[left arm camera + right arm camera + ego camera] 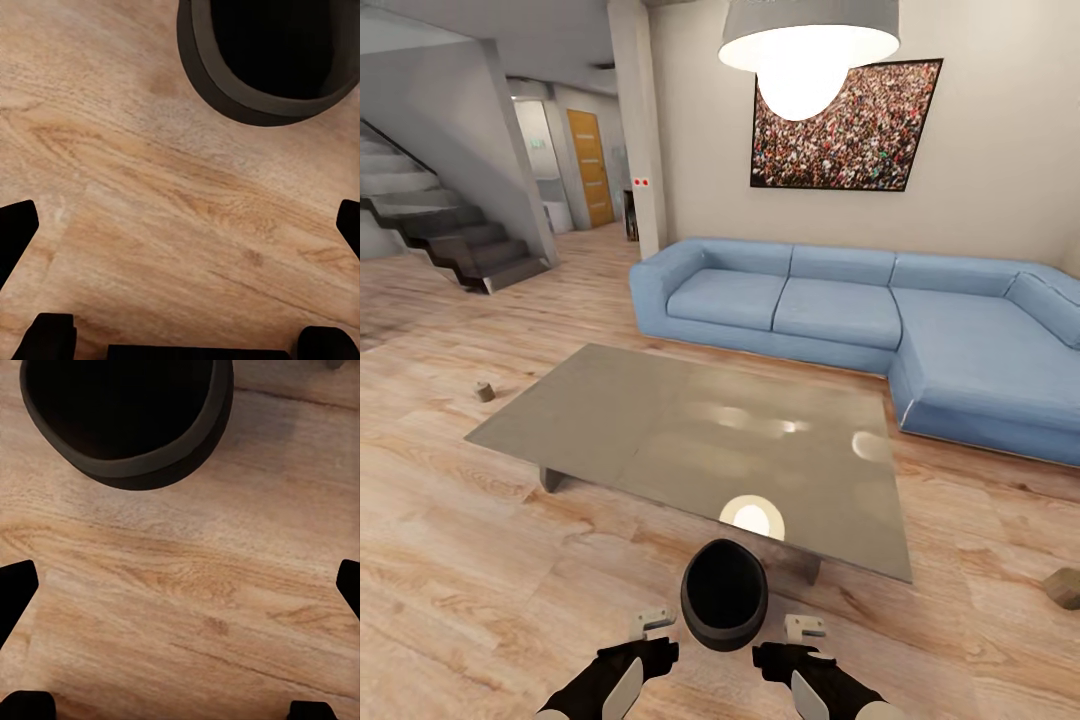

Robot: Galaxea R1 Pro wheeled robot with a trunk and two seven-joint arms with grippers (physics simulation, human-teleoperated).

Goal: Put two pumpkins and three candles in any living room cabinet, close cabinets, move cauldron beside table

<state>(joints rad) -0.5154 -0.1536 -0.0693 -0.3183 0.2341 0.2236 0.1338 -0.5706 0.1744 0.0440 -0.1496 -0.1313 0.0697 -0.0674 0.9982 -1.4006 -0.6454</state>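
The black cauldron (724, 632) stands upright on the wooden floor, close against the near edge of the grey glossy table (660, 420). My left gripper (652, 625) hangs just left of the pot and my right gripper (805, 628) just right of it, both apart from it. Both wrist views look down on the floor with the cauldron (225, 97) (172, 465) ahead of the spread fingers. The left gripper (180, 225) and right gripper (180, 585) are open and hold nothing. Pumpkins and cabinet are out of view.
A blue corner sofa (840, 310) runs behind and to the right of the table. Two small tan stubs lie on the floor, one left of the table (484, 391), one at the right (1063, 588); whether they are candles I cannot tell. Stairs (450, 235) rise at far left.
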